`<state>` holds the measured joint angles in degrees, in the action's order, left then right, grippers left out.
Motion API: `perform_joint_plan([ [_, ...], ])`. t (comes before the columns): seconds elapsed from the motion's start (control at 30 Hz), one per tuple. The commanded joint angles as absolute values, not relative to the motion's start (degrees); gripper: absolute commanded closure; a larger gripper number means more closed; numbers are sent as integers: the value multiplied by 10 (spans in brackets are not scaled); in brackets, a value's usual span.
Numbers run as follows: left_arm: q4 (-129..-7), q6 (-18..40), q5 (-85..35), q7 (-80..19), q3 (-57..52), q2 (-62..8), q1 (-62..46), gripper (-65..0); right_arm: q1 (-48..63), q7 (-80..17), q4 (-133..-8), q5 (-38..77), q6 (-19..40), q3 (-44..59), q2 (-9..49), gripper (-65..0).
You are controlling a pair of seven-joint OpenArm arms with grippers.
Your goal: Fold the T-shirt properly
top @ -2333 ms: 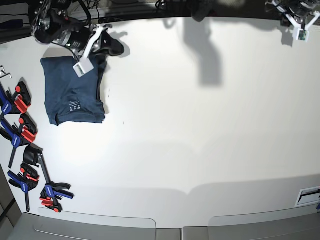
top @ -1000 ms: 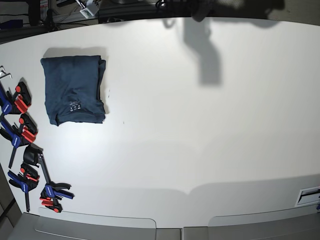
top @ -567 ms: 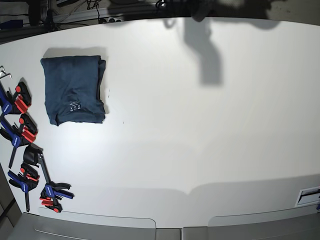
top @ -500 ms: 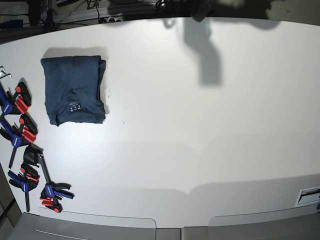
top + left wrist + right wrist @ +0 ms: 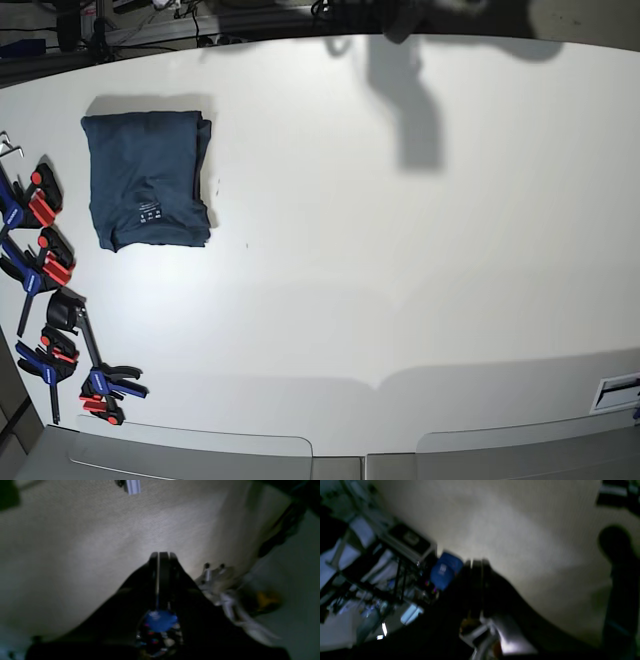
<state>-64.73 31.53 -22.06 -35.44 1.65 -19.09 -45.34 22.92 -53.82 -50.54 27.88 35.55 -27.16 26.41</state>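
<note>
Across the base view a broad white matte table top (image 5: 400,250) is spread, taking up nearly the whole frame. Near its far left corner the plain dark navy-blue cotton T-shirt (image 5: 148,192) is laid flat as a compact, roughly square packet, with a small pale printed neck label (image 5: 151,213) turned up near its front edge. The folding is judged to be essentially done, since no sleeve or hem is seen straying from the packet. Just beside the shirt, along the left edge of the table, a row of blue and red bar clamps (image 5: 45,270) is arranged, close to the cloth but apart from it.

The shirt is judged to be light, soft and limp: it is expected to sag and spill open if lifted from one point, and to slide easily on the smooth surface. If any tidying is wanted, it would best be taken at two corners of one folded edge, or simply pressed flat from above.

No arm is seen over the table. In the left wrist view the black left gripper (image 5: 159,555) is shown with its jaws pressed together on nothing. In the blurred right wrist view the dark right gripper (image 5: 476,563) appears likewise closed and empty, though the picture is poor.
</note>
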Motion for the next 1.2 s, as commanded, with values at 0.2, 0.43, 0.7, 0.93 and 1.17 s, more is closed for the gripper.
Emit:
perform_joint_plan([
  [0.2,-544,317,-164,-270,50,-158,-378,0,178,-465,-465,279,239,-301,243,0],
  [0.43,-429,284,-160,-208,49,-137,-298,0,176,-369,-464,187,131,-301,191,0],
  [0.7,-380,202,-133,-152,49,-134,-251,0,177,-334,-463,180,86,-301,133,0],
  [0.93,-380,158,-133,-106,49,-134,-248,0,176,-273,-463,185,-4,-301,112,0],
  [1.17,-380,119,-133,-93,49,-134,-247,0,176,-265,-462,187,-25,-301,111,0],
])
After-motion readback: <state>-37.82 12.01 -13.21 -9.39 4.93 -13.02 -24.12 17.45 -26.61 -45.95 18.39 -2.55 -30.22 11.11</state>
